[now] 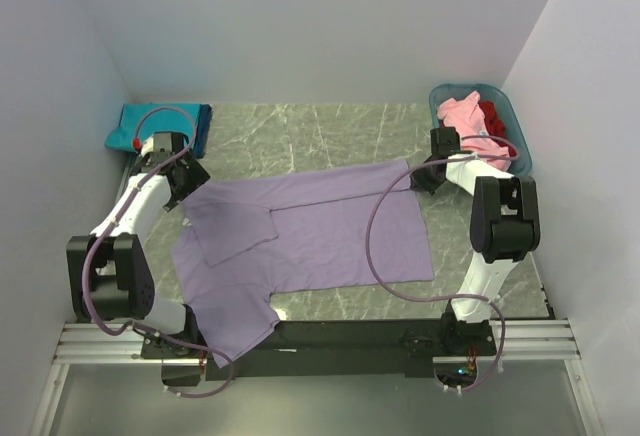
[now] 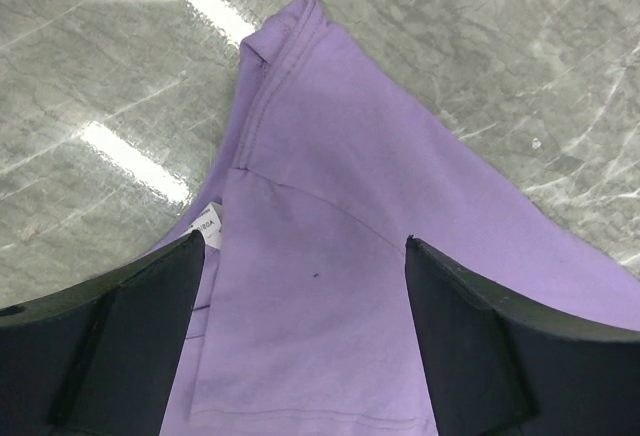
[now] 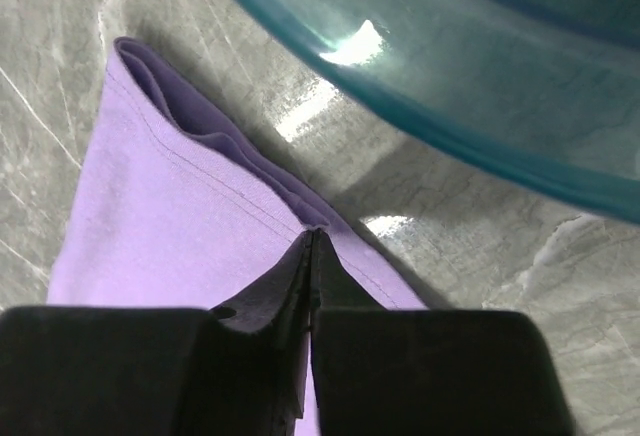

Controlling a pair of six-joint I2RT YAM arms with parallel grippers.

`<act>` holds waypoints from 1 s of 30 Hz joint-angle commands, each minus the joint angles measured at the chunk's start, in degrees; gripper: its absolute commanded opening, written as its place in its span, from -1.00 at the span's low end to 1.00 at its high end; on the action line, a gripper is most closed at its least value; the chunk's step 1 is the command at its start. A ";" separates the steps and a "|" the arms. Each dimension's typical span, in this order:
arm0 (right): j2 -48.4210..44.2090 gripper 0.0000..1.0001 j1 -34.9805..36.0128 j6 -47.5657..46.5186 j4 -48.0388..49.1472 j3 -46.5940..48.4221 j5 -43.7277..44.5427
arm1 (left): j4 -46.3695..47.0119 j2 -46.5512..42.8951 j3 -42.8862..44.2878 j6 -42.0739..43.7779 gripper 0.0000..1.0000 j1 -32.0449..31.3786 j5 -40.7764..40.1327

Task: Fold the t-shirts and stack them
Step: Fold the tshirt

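A large lavender-purple t-shirt [image 1: 320, 231] lies spread across the marble table, one sleeve folded in, the other sleeve hanging over the near edge. My left gripper [image 1: 190, 188] is open above the shirt's far left corner by the collar [image 2: 290, 31]; its fingers [image 2: 480, 336] stand wide apart with cloth between them, not gripped. My right gripper [image 1: 420, 171] is shut on the shirt's far right hem corner [image 3: 200, 156], cloth pinched between its fingertips [image 3: 312, 246]. A folded teal shirt [image 1: 165, 126] lies at the far left. Pink [image 1: 462, 114] and red [image 1: 495, 121] shirts sit in the basket.
The teal-blue plastic basket [image 1: 520, 146] stands at the far right, close beside my right gripper; its wall fills the top of the right wrist view [image 3: 450, 86]. White walls close in on both sides and the back.
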 commanded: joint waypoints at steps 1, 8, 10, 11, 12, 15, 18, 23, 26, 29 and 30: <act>-2.24 -0.88 -0.32 -0.79 -0.76 -0.86 2.14 | -0.13 1.04 1.08 0.92 0.75 -0.13 -0.95; -4.87 -0.45 1.61 -4.83 -0.23 -1.22 7.76 | -0.31 1.84 1.43 0.30 0.75 -0.22 -1.56; -5.48 -0.36 2.93 -7.45 -0.32 0.27 8.72 | -0.66 2.54 1.78 0.21 0.75 -0.22 -0.95; -6.01 -0.35 5.02 -8.43 -0.23 1.94 9.25 | -0.75 2.98 2.48 0.21 0.76 -0.48 -0.86; -6.19 -0.32 6.09 -9.57 -0.41 2.91 9.87 | -1.44 3.85 2.83 0.21 0.75 -0.75 -1.03; -5.32 -0.31 10.39 -15.28 0.90 6.34 8.21 | -2.50 5.26 4.24 0.65 0.77 -1.80 -1.12; -2.68 -0.31 13.91 -19.07 0.04 8.98 3.73 | -4.08 8.24 5.38 0.83 0.78 -5.31 -0.86; 2.32 -0.31 18.31 -21.71 -1.73 11.96 1.79 | -4.96 11.24 6.35 0.30 0.75 -9.18 -1.03; 4.87 -0.29 19.81 -22.59 -2.69 13.46 1.09 | -5.76 13.96 7.66 0.04 0.75 -11.02 -1.47; 7.25 -0.26 20.25 -22.85 -3.83 14.78 1.26 | -5.93 16.42 8.72 -0.22 0.73 -11.99 -1.12; 7.78 -0.25 20.34 -22.94 -4.10 14.96 1.26 | -5.93 17.56 8.81 -0.40 0.73 -12.09 -0.86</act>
